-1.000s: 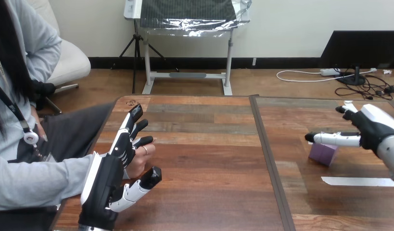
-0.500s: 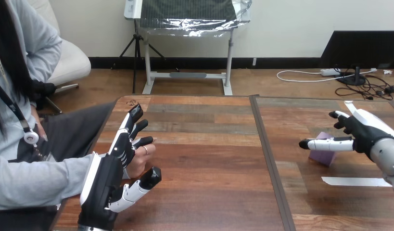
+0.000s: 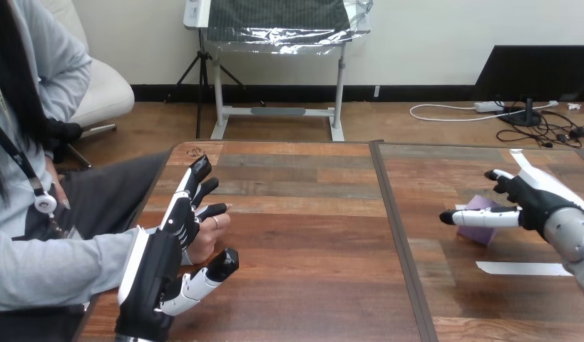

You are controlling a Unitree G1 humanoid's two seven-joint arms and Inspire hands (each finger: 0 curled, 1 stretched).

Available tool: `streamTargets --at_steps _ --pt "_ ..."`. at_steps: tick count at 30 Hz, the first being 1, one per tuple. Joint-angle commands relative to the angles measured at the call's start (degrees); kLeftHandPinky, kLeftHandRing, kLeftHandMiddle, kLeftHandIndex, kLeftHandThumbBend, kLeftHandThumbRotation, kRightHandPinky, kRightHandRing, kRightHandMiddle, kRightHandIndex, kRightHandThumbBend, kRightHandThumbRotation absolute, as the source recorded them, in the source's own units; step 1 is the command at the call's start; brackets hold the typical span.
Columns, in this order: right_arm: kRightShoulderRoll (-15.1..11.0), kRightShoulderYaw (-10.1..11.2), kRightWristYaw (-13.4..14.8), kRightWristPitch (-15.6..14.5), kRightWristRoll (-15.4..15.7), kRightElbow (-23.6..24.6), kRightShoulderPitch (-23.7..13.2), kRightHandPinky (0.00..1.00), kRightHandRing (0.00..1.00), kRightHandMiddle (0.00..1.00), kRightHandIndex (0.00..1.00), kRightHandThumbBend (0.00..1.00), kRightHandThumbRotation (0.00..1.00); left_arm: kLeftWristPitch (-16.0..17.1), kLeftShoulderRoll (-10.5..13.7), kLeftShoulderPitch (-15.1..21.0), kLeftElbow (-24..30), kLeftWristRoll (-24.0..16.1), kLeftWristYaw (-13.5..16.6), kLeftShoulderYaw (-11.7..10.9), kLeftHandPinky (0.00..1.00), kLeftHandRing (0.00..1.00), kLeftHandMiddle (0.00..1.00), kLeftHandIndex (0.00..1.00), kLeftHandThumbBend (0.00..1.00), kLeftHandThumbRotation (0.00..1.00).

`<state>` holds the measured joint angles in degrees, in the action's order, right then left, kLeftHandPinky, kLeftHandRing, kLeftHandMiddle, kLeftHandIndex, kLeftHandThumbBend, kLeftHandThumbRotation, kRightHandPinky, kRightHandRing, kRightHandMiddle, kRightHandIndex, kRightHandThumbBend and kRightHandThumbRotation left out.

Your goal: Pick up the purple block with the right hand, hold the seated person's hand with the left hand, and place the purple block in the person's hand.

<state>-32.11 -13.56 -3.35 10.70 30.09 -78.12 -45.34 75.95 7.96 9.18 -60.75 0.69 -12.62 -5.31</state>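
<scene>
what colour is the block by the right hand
The block is purple, best seen in the head view.

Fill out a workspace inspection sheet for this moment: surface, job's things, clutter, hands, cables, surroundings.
Surface: wooden table, two tops meeting at a seam.
Job's things: purple block on the table's right part; the person's hand at its left edge.
Clutter: white tape strip on the table near the purple block.
Hands: left hand open and straight alongside the person's hand, not curled round it; right hand at the purple block, partly across its front; whether it grips cannot be told.
Cables: nothing seen on the table.
Surroundings: a person seated at the table's left side.
</scene>
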Motion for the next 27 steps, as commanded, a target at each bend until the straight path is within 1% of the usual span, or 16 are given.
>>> streamTargets --at_steps 1,3,4,5,7,11,12,14,21,27 --pt "1.26 -0.54 0.34 -0.48 0.33 -0.12 -4.10 0.64 0.73 0.75 0.97 1.00 0.63 1.42 0.00 1.73 1.98 0.99 -0.36 0.48 0.80 0.92 0.96 0.96 1.00 0.74" --pt "1.42 -0.49 0.28 -0.73 0.36 -0.12 -4.14 0.55 0.69 0.71 0.97 1.00 0.62 1.42 0.04 1.69 1.95 0.99 -0.42 0.46 0.80 0.92 0.96 0.96 1.00 0.74" --pt "1.53 -0.55 0.34 -0.87 0.48 -0.16 -4.12 0.54 0.68 0.71 0.97 1.00 0.61 1.46 0.08 1.65 1.91 0.92 -0.40 0.42 0.80 0.92 0.96 0.96 1.00 0.74" --pt "1.59 -0.60 0.39 -0.94 0.57 -0.18 -4.10 0.54 0.70 0.73 0.97 1.00 0.61 1.49 0.10 1.63 1.88 0.88 -0.39 0.39 0.80 0.92 0.96 0.96 1.00 0.74" --pt "1.71 -0.79 0.60 -1.03 0.81 -0.22 -4.05 0.57 0.73 0.76 0.97 1.00 0.61 1.73 0.14 1.65 1.75 0.78 -0.32 0.30 0.80 0.92 0.96 0.96 1.00 0.74" --pt "1.92 -1.32 1.08 -1.08 1.36 -0.25 -3.98 0.70 0.83 0.86 0.96 1.00 0.59 1.99 0.16 1.65 1.59 0.98 -0.48 0.31 0.80 0.91 0.96 0.96 1.00 0.75" --pt "1.95 -1.42 1.15 -1.09 1.46 -0.26 -3.98 0.75 0.87 0.89 0.96 1.00 0.59 1.98 0.15 1.64 1.58 1.08 -0.56 0.35 0.80 0.91 0.96 0.96 1.00 0.74" --pt "2.04 -1.73 1.24 -0.99 1.72 -0.25 -3.98 0.78 0.89 0.91 0.95 1.00 0.58 1.95 0.19 1.49 1.79 1.14 -0.62 0.41 0.80 0.91 0.96 0.96 1.00 0.74" --pt "2.38 -2.55 1.75 -1.42 2.52 -0.29 -4.03 0.83 0.92 0.95 0.94 1.00 0.56 1.83 0.12 1.40 1.80 2.18 -1.38 0.54 0.80 0.91 0.96 0.95 1.00 0.74" --pt "2.72 -2.09 1.74 -1.94 2.08 -0.38 -3.91 0.84 0.92 0.95 0.93 1.00 0.54 1.77 0.10 1.36 1.87 2.72 -1.89 0.54 0.81 0.91 0.96 0.95 1.00 0.73"
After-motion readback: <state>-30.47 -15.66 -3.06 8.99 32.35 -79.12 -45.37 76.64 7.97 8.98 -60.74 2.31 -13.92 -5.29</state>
